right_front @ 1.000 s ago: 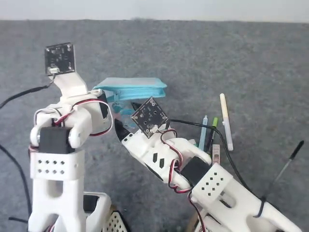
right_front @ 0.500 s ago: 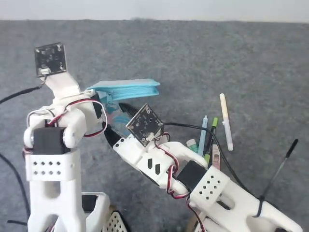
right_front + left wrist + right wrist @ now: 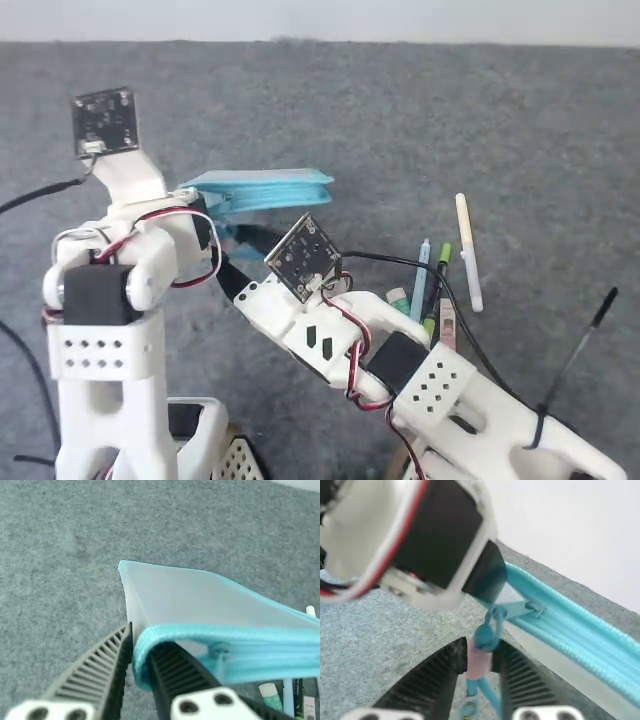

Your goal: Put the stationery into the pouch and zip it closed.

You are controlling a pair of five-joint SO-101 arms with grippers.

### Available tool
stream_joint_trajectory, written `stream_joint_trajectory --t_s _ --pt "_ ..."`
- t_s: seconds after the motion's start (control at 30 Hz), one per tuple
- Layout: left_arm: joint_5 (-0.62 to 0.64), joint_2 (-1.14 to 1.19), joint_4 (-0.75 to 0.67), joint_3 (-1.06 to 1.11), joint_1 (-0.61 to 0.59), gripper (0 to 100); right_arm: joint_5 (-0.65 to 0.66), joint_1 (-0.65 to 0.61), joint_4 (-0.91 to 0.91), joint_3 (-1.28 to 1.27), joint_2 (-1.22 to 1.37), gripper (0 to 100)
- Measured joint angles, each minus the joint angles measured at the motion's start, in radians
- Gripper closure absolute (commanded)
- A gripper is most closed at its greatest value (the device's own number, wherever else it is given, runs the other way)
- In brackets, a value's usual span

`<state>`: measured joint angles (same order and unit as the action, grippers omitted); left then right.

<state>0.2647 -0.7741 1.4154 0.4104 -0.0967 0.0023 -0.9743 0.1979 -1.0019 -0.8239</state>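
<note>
A translucent pouch (image 3: 262, 188) with a teal zipper edge is held off the grey table, zipper side toward the arms. My left gripper (image 3: 208, 215) is shut on the pouch's left end. In the left wrist view its fingers (image 3: 140, 666) pinch the teal rim of the pouch (image 3: 200, 600). My right gripper (image 3: 240, 252) sits just below the pouch's left end. In the right wrist view its fingers (image 3: 480, 666) close on the pink and teal zipper pull (image 3: 479, 655), which hangs from the pouch (image 3: 560, 630). The stationery lies on the table to the right: a cream pen (image 3: 467, 250), a light blue pen (image 3: 421, 272) and a green pen (image 3: 441, 265).
A small white and green tube (image 3: 398, 298) and a pinkish stick (image 3: 447, 322) lie beside the right arm. A cable tie's loose tail sticks out from the right arm at the far right. A black cable (image 3: 410, 258) crosses above the pens. Grey carpet stretches behind the pouch.
The left arm has shifted left, taking the pouch with it. The right gripper has followed leftward to the pouch's left end, at the zipper pull.
</note>
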Motion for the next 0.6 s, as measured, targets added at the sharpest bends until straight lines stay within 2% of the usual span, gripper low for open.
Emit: stream_joint_trajectory --t_s 0.3,0.6 --pt "-0.048 0.000 0.000 0.000 0.000 99 0.000 0.014 -0.003 0.000 0.000 98.8" --pt "-0.051 0.000 0.000 0.000 -0.002 99 0.000 0.098 -0.003 0.000 0.000 99.1"
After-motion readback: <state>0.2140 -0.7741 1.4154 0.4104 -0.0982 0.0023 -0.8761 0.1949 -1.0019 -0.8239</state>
